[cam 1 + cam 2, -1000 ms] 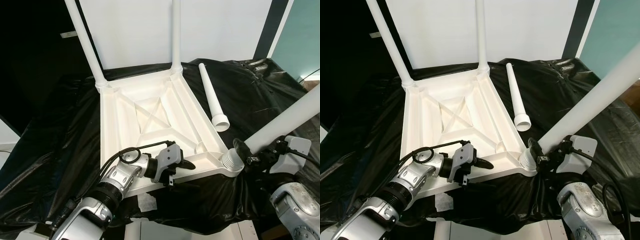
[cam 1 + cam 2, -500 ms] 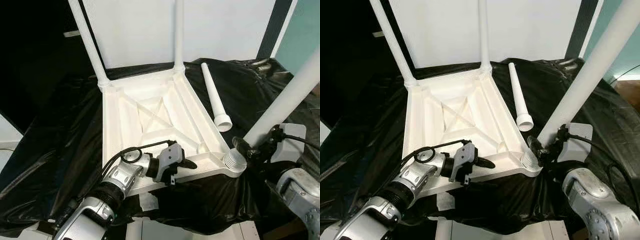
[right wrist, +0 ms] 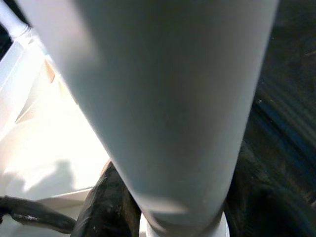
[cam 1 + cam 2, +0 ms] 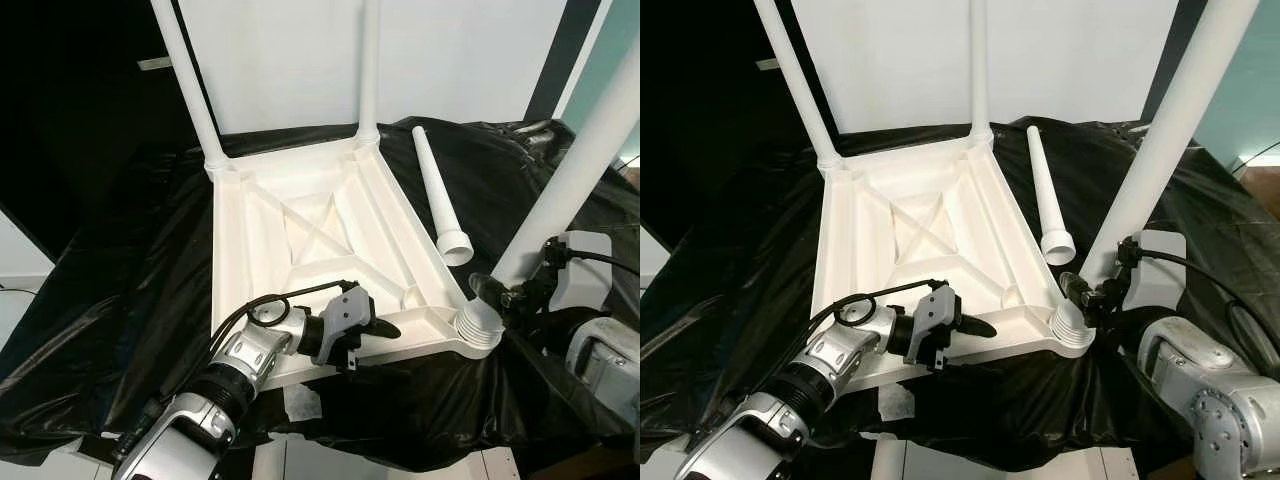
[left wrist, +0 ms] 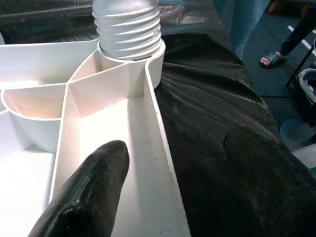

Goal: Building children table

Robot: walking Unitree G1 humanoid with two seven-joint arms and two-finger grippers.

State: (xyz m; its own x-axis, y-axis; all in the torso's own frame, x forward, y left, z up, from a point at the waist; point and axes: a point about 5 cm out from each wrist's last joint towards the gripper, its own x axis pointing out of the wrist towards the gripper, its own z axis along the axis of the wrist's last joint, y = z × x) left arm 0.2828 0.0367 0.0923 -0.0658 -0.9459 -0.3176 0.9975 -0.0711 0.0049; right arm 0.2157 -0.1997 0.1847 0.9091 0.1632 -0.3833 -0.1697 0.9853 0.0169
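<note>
Now, from the head views, I see the upturned table top (image 4: pixel 300 250) on the black sheet (image 4: pixel 120 300), two far legs (image 4: pixel 195 90) fitted, a spare leg (image 4: pixel 440 200) lying loose to its right. My right gripper (image 4: pixel 1092 292) pinches the third leg (image 4: pixel 1160 130) just above the near-right corner socket (image 4: pixel 478 330), tilted. Left wrist view: my left gripper (image 5: pixel 173 197) spread, straddling the near rim. Right wrist view: threads (image 5: pixel 127 27) barely seated.

Upturned white tabletop (image 4: pixel 300 230) (three legs (image 4: pixel 190 80) up), loose leg (image 4: pixel 437 195) beside.
</note>
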